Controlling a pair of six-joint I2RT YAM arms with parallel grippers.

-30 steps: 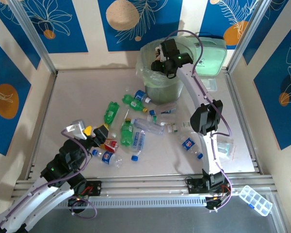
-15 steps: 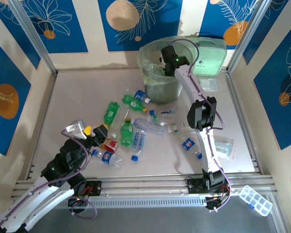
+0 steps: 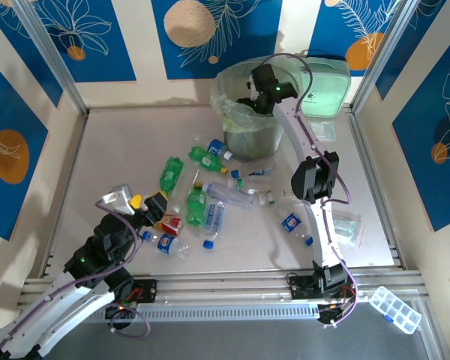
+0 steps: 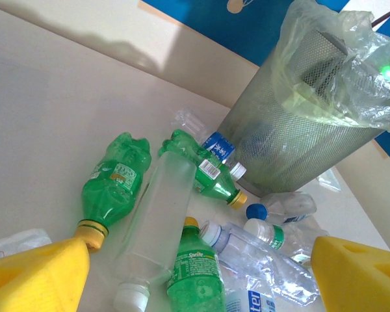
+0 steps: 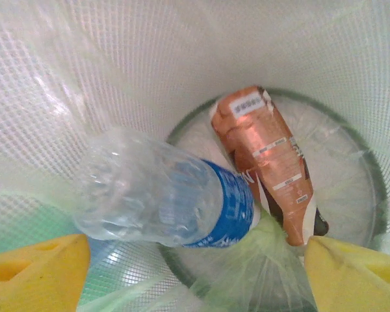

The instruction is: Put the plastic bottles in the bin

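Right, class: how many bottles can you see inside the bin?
2: a clear blue-labelled bottle on the left, above a brown-labelled bottle lying on the bottom. More may be hidden.

My two arms are built alike: white shell links joined by black motor housings. The left arm (image 3: 60,304) and the right arm (image 3: 304,142) each trail a thin purple cable (image 3: 288,55) that loops loose past the joints. Each base (image 3: 322,283) is black, with a bit of red wiring. My left gripper (image 3: 146,202) carries a pale grey block, and its pads (image 4: 36,276) are chunky yellow wedges. My right gripper (image 5: 195,279) has the same. A green light (image 3: 274,88) glows at my right wrist.
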